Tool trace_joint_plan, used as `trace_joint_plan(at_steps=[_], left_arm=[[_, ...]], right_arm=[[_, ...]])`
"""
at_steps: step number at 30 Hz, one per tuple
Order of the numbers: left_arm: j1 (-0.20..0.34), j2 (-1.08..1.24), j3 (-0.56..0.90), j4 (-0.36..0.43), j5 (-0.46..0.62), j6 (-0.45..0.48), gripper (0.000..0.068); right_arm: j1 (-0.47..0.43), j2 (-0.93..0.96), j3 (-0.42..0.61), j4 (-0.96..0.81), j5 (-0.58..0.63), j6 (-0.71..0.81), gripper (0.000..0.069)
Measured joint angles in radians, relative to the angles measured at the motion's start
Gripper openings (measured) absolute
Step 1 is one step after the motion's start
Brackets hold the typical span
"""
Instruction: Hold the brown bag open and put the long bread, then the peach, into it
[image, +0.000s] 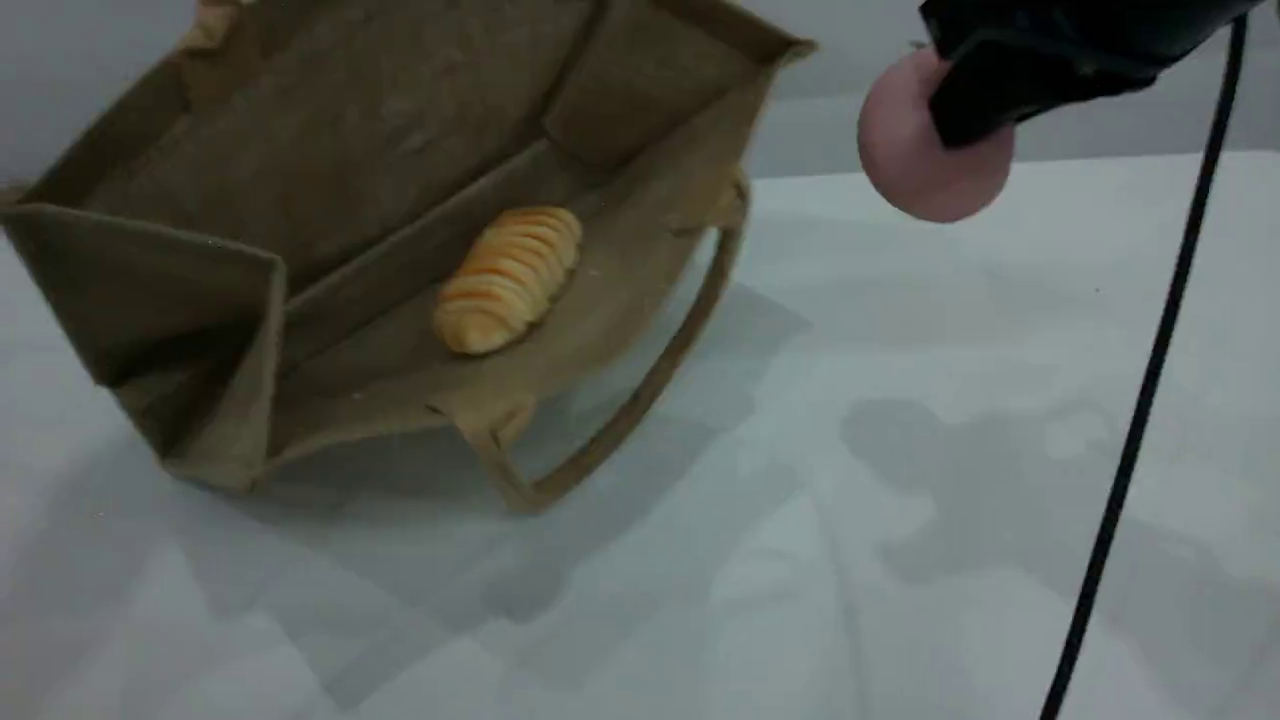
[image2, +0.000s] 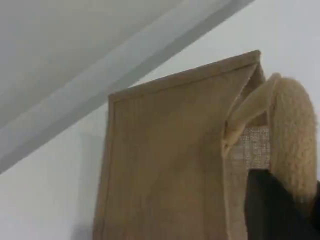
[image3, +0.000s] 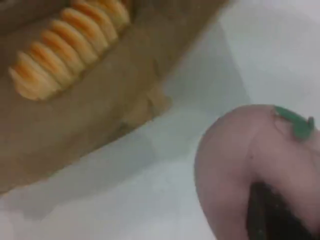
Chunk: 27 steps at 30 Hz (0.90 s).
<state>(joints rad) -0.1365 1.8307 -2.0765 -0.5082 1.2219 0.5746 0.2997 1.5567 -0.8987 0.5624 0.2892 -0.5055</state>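
Second step in hand: the peach (image: 915, 165), clamped in the right gripper (image: 975, 100), is held right of the brown bag (image: 330, 130), whose handle (image2: 295, 135) is pinched by the left gripper (image2: 272, 210); the long bread (image: 510, 278) is already inside. Leftward carry over the mouth is called for.

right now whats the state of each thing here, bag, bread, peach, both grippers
tan woven jute bag: tipped over, mouth open
striped golden long bread: lying inside the bag
dusty-pink round peach: held above the table, outside the bag
left gripper: shut on beige padded handle
right gripper: shut on peach
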Motion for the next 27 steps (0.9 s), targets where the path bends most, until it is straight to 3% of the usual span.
trace_joint_plan(at_steps=[10, 20, 27], left_arm=[[-0.060, 0.034, 0.000, -0.029, -0.003, -0.004, 0.0084], [-0.075, 0.065, 0.000, -0.044, -0.003, -0.004, 0.0084], [-0.075, 0.065, 0.000, -0.049, -0.001, -0.004, 0.0084]], right_arm=[[0.075, -0.103, 0.036, 0.037, 0.020, -0.027, 0.0020], [0.160, -0.102, 0.037, 0.040, 0.007, -0.030, 0.0020], [0.170, -0.101, 0.037, 0.044, 0.007, -0.057, 0.0020]])
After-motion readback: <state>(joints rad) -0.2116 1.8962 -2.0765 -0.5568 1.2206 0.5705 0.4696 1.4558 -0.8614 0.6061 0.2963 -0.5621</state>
